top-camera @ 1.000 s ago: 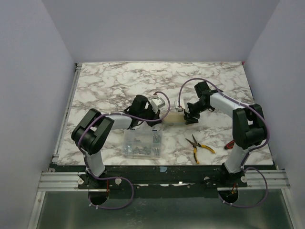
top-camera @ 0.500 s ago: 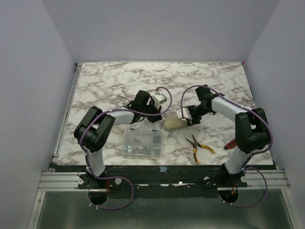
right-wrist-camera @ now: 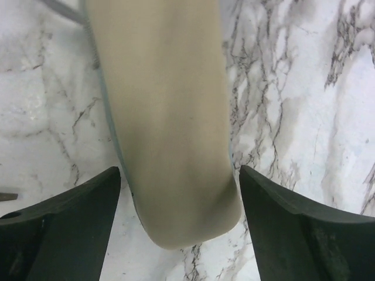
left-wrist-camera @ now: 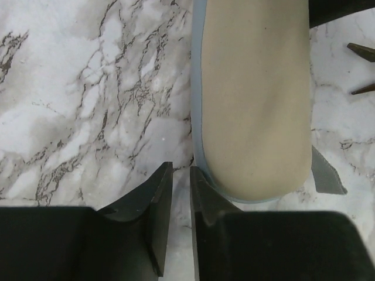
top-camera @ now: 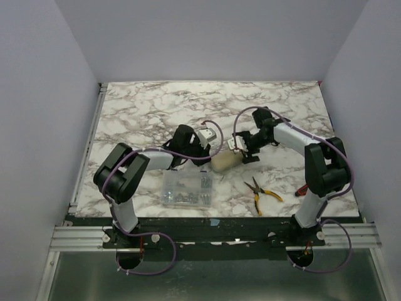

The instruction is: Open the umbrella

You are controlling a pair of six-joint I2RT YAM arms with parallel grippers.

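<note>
The umbrella [top-camera: 225,162] lies bundled in its cream sleeve on the marble table between both arms. My left gripper [top-camera: 210,153] is at its left end. In the left wrist view the fingers [left-wrist-camera: 180,170] are nearly closed with only bare marble between them, and the right finger touches the sleeve's pale blue edge beside the umbrella [left-wrist-camera: 255,99]. My right gripper [top-camera: 242,152] is at the right end. In the right wrist view it [right-wrist-camera: 179,172] is wide open and straddles the rounded end of the umbrella [right-wrist-camera: 170,117] without touching it.
A clear plastic box of screws [top-camera: 187,188] sits just in front of the umbrella. Yellow-handled pliers [top-camera: 260,191] lie to its front right, and their tips show in the left wrist view [left-wrist-camera: 363,52]. A red-handled tool [top-camera: 302,188] lies by the right arm's base. A grey strap [left-wrist-camera: 325,172] lies by the sleeve.
The right gripper has moved left and now sits over the umbrella's right end. The umbrella has shifted a little toward the front and tilted. The left arm has barely moved.
</note>
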